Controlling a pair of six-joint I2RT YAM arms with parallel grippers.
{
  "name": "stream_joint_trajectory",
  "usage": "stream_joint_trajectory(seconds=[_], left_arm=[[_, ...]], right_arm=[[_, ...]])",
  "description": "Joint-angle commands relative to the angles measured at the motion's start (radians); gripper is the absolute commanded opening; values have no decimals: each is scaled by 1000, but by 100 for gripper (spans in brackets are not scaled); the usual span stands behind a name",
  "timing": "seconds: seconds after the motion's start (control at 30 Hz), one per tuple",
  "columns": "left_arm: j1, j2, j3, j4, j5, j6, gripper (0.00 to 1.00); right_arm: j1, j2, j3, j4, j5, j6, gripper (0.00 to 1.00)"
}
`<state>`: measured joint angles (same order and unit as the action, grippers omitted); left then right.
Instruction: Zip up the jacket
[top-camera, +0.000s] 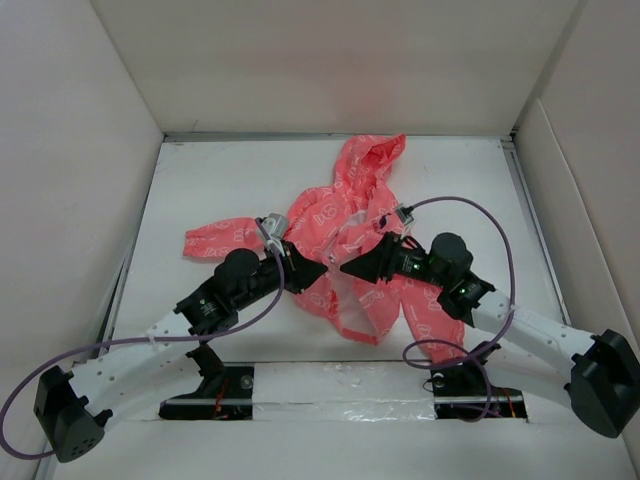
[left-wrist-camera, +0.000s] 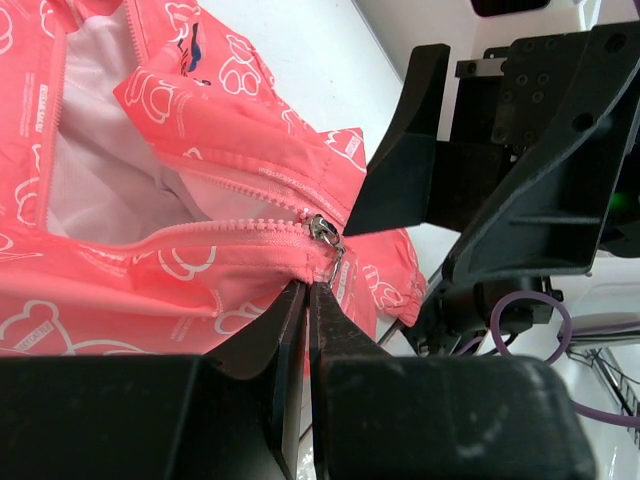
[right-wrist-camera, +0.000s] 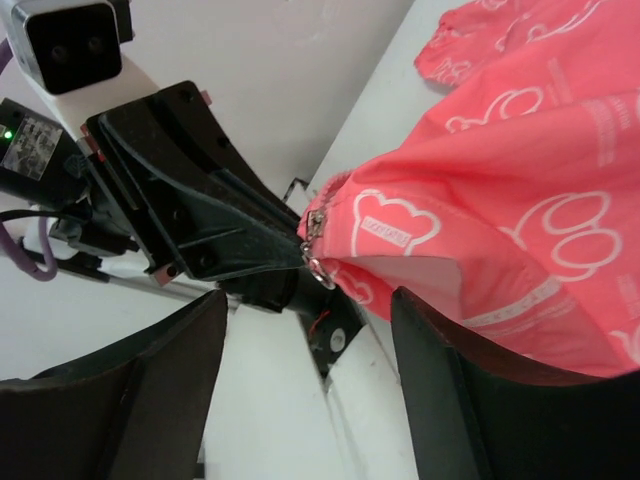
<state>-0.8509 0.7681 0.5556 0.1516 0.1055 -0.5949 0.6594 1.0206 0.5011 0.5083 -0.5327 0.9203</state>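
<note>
**Inspector:** Where does the jacket (top-camera: 345, 215) lie?

**Assistant:** Crumpled at the middle of the worktop (top-camera: 200, 180). The hood (top-camera: 375, 155) points to the far wall. One sleeve (top-camera: 220, 240) stretches out to the left, and a strip of pink fabric runs down to the near right, under the right arm.

**Inspector:** Left claw, position and state?

**Assistant:** The left claw (top-camera: 320, 272) reaches in from the left and meets the jacket's front at its lower part. Its own camera shows both fingers (left-wrist-camera: 260, 340) pressed together. The pink fabric is pinched between their tips, directly under the zip slider (left-wrist-camera: 325, 232). Above the slider the two rows of teeth part, and white lining shows in the gap.

**Inspector:** Is the grip confirmed from the other side?

**Assistant:** Yes. The right wrist view shows the left claw's tip touching the jacket's edge at the slider, with the metal pull hanging just beside it.

**Inspector:** Right claw?

**Assistant:** The right claw (top-camera: 347, 268) faces the left one from the right, the two tips near each other over the jacket front. Its fingers (right-wrist-camera: 140, 390) stand wide apart and grip nothing. The jacket's front panel lies behind the right-hand finger. The slider sits beyond the gap, apart from both fingers.
</note>
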Motion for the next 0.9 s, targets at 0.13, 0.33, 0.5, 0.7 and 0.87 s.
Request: stream_joint_trajectory(seconds=[0.13,0.33,0.5,0.7,0.87], left_arm=[[-5,-23,12,49,36,-9,0],[-5,-26,12,54,43,-13,0],[-5,-21,9,57,51,-13,0],[-5,-21,1,60,56,-19,0],[-5,-23,1,63,57,-20,0]], right_arm=[[60,50,10,117,-20,40,65],[82,79,8,137,11,37,63],[82,93,4,171,17,48,57],[82,93,4,171,42,46,48],[82,108,2,187,39,54,37]])
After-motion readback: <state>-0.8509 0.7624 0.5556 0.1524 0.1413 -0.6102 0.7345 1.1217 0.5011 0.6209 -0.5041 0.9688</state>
